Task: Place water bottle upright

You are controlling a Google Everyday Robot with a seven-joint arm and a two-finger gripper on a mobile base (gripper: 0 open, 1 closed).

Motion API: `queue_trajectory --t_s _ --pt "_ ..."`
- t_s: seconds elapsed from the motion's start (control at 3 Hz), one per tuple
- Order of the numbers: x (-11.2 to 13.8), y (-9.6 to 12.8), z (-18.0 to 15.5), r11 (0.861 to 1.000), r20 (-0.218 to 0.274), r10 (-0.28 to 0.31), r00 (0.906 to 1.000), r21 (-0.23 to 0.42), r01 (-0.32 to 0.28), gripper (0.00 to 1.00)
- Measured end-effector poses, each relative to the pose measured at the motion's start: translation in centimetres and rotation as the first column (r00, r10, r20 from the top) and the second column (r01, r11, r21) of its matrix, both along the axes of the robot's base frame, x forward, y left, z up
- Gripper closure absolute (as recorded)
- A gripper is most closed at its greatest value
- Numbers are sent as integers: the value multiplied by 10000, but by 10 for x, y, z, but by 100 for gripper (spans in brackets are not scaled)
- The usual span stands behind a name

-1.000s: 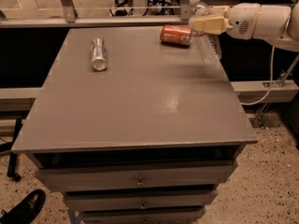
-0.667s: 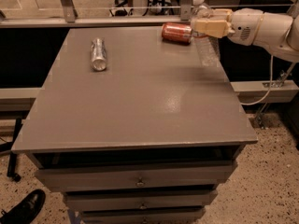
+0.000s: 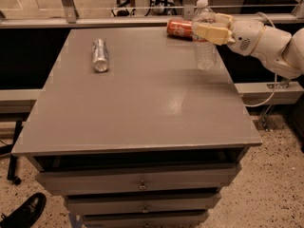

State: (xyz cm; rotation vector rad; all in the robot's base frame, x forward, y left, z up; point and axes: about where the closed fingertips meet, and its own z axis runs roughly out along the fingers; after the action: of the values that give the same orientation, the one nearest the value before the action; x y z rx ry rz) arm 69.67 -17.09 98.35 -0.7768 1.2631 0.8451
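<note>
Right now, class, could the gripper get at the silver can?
Probably not yet: the gripper, at the far right, has its jaws around the upright water bottle. Only tabletop lies between it and the silver can, so the way looks free once it releases.

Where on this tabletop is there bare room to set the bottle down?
The whole front half of the table is bare, as is the middle between the silver can and the water bottle. Crowded: rear right, where the gripper holds it beside the orange soda can.
</note>
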Motion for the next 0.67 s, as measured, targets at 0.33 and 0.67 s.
queue_trajectory --t_s 0.33,0.67 --pt "-2 1 -7 9992 357 24 9994 388 -38 100" --pt "-2 0 -15 9980 524 20 9986 627 -53 100"
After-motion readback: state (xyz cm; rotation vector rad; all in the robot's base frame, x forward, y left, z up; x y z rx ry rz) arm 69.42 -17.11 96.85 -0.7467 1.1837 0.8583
